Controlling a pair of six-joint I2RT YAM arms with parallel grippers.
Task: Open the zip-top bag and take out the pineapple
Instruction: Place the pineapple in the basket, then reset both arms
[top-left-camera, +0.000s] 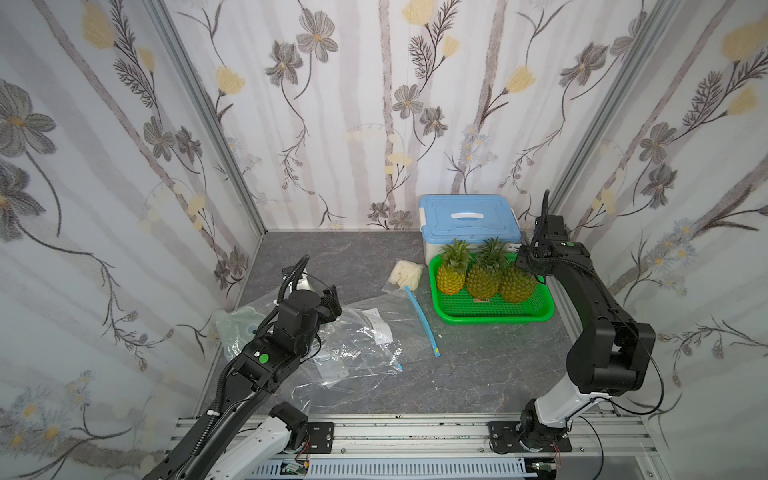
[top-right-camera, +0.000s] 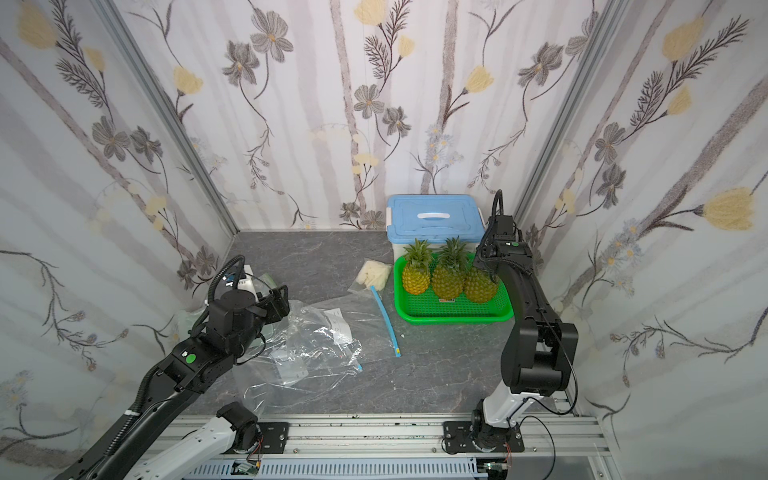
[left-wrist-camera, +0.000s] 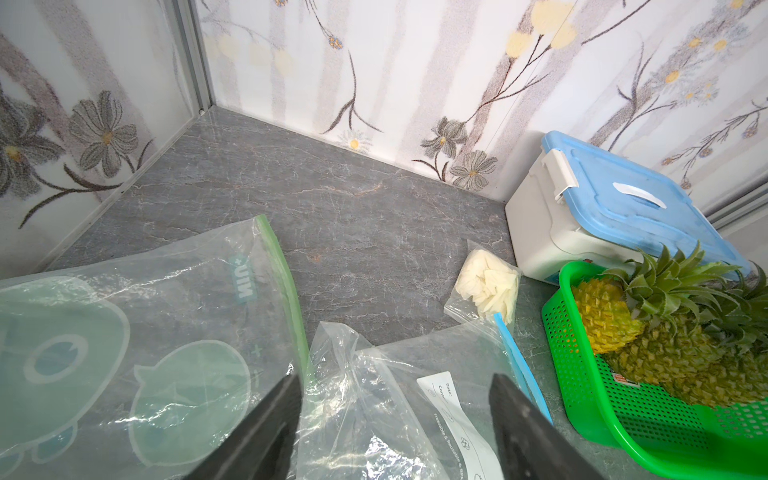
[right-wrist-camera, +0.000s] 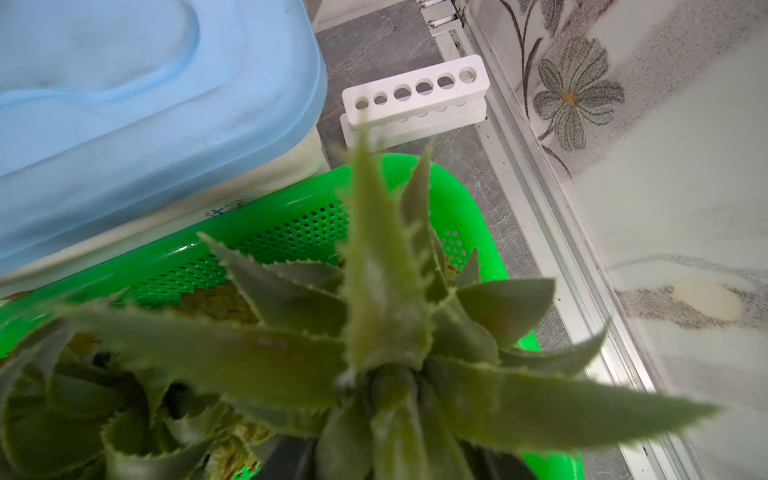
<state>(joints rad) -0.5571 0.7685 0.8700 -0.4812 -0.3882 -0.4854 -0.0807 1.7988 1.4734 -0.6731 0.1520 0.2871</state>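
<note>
In the far-right basket the pineapple is sitting, the bag lying empty near left: task seemingly almost done. The right gripper is hovering over it, state unclear; the left gripper is gaping wide.

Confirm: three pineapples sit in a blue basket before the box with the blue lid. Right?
No. The basket is green, not blue, as both top views show; the three pineapples do sit in it, before the blue-lidded box.
</note>
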